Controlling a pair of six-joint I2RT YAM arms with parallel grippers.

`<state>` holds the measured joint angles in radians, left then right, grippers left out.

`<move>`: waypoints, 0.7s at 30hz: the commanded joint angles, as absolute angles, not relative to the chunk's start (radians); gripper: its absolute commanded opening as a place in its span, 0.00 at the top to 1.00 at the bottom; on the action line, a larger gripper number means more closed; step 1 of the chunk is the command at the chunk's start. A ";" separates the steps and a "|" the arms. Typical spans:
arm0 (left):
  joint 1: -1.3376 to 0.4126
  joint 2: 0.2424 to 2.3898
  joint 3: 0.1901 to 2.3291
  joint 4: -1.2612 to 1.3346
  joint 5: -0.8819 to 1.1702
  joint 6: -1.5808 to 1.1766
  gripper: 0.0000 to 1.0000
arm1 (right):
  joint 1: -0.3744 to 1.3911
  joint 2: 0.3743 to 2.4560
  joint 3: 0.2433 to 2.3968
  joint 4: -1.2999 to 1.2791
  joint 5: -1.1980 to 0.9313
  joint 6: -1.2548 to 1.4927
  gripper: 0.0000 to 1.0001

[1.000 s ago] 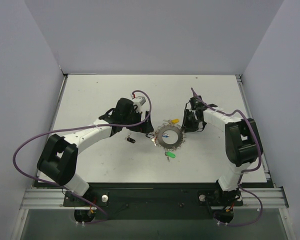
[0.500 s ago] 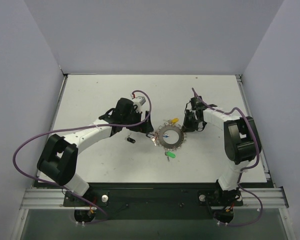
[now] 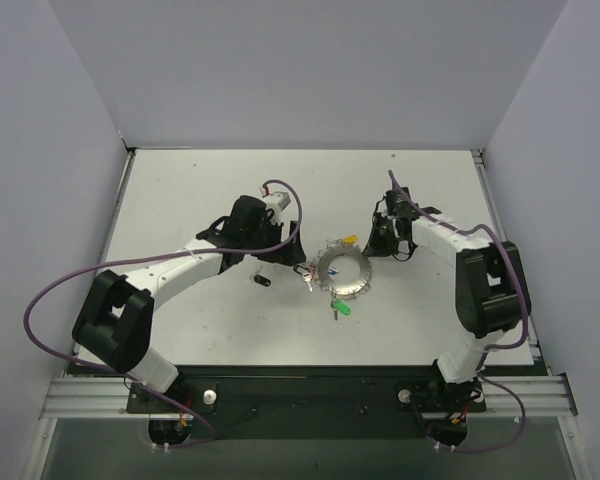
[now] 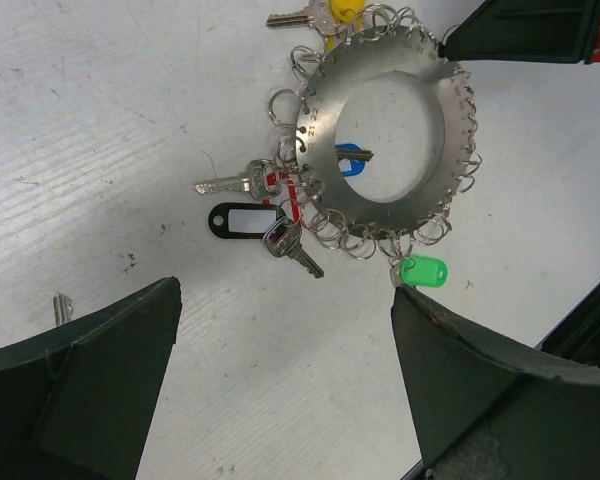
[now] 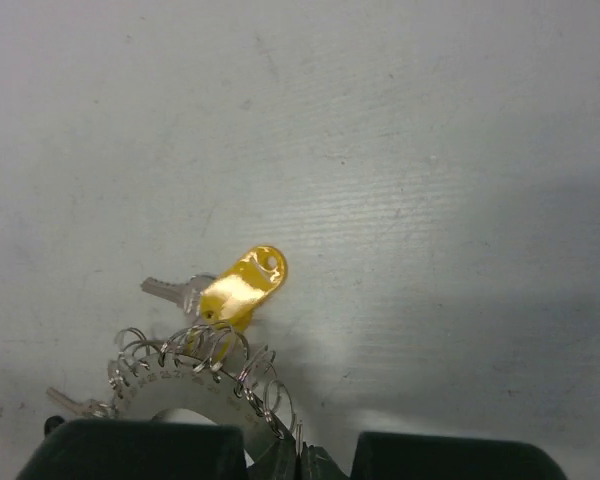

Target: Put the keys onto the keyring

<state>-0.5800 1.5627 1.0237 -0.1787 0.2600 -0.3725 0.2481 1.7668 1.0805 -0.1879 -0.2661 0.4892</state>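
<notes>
Even, diffuse overhead light fills the top view: the white bench [image 3: 200, 190] is bright, and the arms cast only faint, soft shadows. Below the left pincer [image 4: 285, 340] the flat silvery metal ring [image 4: 380, 68] is crisp with a pale sheen, while the pincer's dark fingers [image 4: 80, 400] look soft-edged. Just ahead of the right pincer [image 5: 300, 455] the glossy yellow plastic key tag [image 5: 242, 288] carries white hotspots. A broad grey shadow dims the bench to one side, and the black fingers [image 5: 130, 450] blur.

White scuffed table [image 3: 200, 180], grey walls [image 3: 310, 70], aluminium rail [image 3: 90, 400] at near edge.
</notes>
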 commanded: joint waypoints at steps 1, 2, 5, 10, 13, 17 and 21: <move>-0.583 1.470 1.051 -0.169 0.226 -0.347 0.04 | 0.247 1.609 1.083 -0.203 -0.249 0.446 1.00; -0.583 1.457 1.046 -0.164 0.216 -0.345 0.04 | 0.247 1.573 1.080 -0.202 -0.247 0.440 1.00; -0.583 1.407 1.028 -0.134 0.216 -0.342 0.04 | 0.256 1.502 1.071 -0.201 -0.255 0.417 1.00; -0.584 1.293 0.983 -0.042 0.233 -0.348 0.04 | 0.279 1.392 1.046 -0.184 -0.262 0.387 1.00; -0.583 1.226 0.951 0.023 0.245 -0.348 0.04 | 0.287 1.316 1.042 -0.179 -0.281 0.355 1.00; -0.583 1.140 0.917 0.080 0.255 -0.351 0.03 | 0.298 1.255 1.068 -0.179 -0.382 0.289 1.00; -0.584 1.112 0.922 0.097 0.293 -0.341 0.03 | 0.317 1.206 1.083 -0.181 -0.475 0.236 1.00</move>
<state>-0.5804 1.1515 0.9184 0.0013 0.2459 -0.3569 0.2947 1.2724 1.0431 -0.1993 -0.3454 0.3111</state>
